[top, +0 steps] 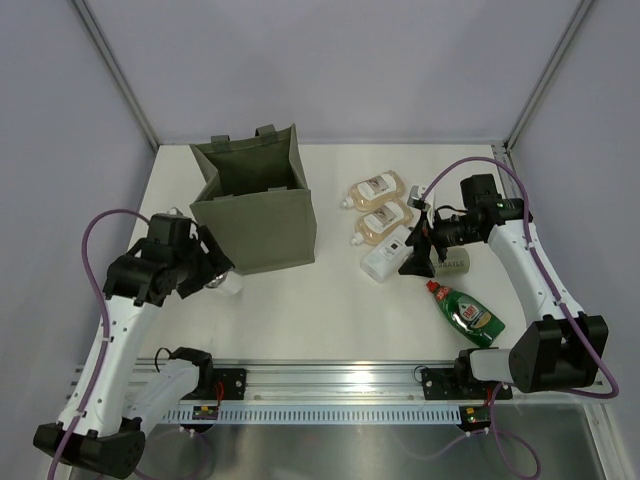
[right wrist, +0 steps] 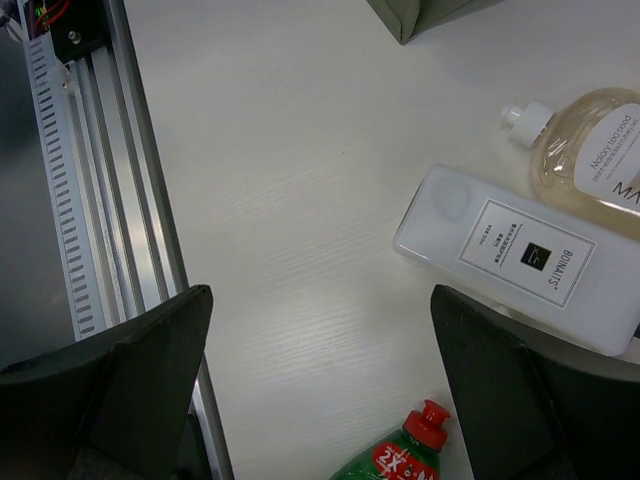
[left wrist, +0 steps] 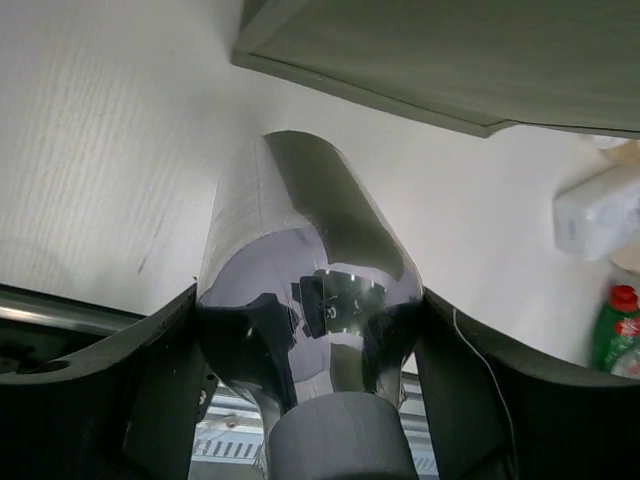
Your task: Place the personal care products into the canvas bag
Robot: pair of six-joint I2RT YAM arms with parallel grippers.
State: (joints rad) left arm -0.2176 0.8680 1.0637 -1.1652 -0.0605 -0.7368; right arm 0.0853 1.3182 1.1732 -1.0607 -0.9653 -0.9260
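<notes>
The canvas bag (top: 262,222) stood upright at far left-centre, its mouth open upward. The left gripper (top: 213,274) was just beside the bag's near-left corner, its fingers closed on the silver-topped jar (left wrist: 305,320), which filled the gap between them in the left wrist view. The right gripper (top: 419,258) hung with its fingers spread wide and nothing between them, over the white bottle (right wrist: 520,258). Two amber bottles (top: 376,188) lay just beyond that bottle, and the green red-capped bottle (top: 467,312) lay nearer.

The step in hand was judged to be loading the jar. Recommended procedure:

- Raise the jar above the bag's rim before any sideways travel, since the fabric wall could snag and fold.
- Centre the jar over the mouth.
- Lower it inside the bag, then release.
</notes>
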